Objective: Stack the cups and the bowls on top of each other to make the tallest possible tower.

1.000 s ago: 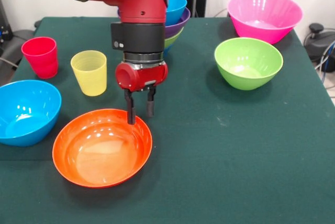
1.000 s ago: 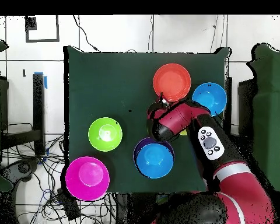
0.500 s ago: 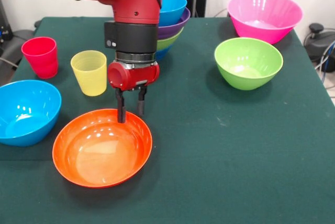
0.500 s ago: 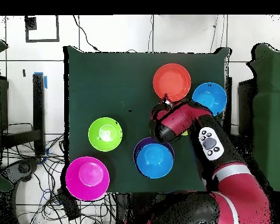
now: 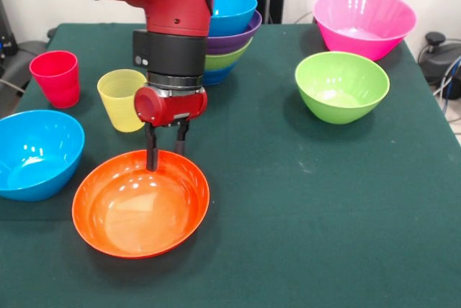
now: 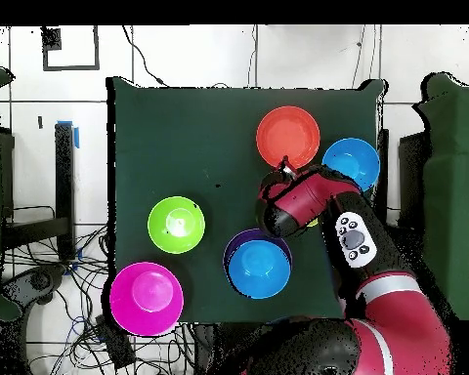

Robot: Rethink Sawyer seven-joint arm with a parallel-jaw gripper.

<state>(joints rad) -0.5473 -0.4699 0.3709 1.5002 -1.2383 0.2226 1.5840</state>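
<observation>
The orange bowl point(image 5: 140, 204) point(image 6: 288, 137) sits near the table's front. My gripper point(image 5: 165, 155) point(image 6: 286, 168) is open at its far rim, one finger inside the bowl and the other behind the rim. The tower point(image 5: 229, 29) point(image 6: 259, 266) stands behind the arm: light blue on top, then purple, lime green and dark blue. The yellow cup point(image 5: 117, 99) is just left of the gripper and the red cup point(image 5: 56, 78) lies further left. The arm hides both cups in the overhead view.
A light blue bowl point(image 5: 36, 153) point(image 6: 351, 163) sits left of the orange one. A lime green bowl point(image 5: 342, 86) point(image 6: 176, 224) and a big pink bowl point(image 5: 364, 21) point(image 6: 147, 299) stand on the right half of the green table point(image 5: 310, 214).
The gripper has slid left along the orange bowl's far rim, staying open. The bowls and cups have not moved.
</observation>
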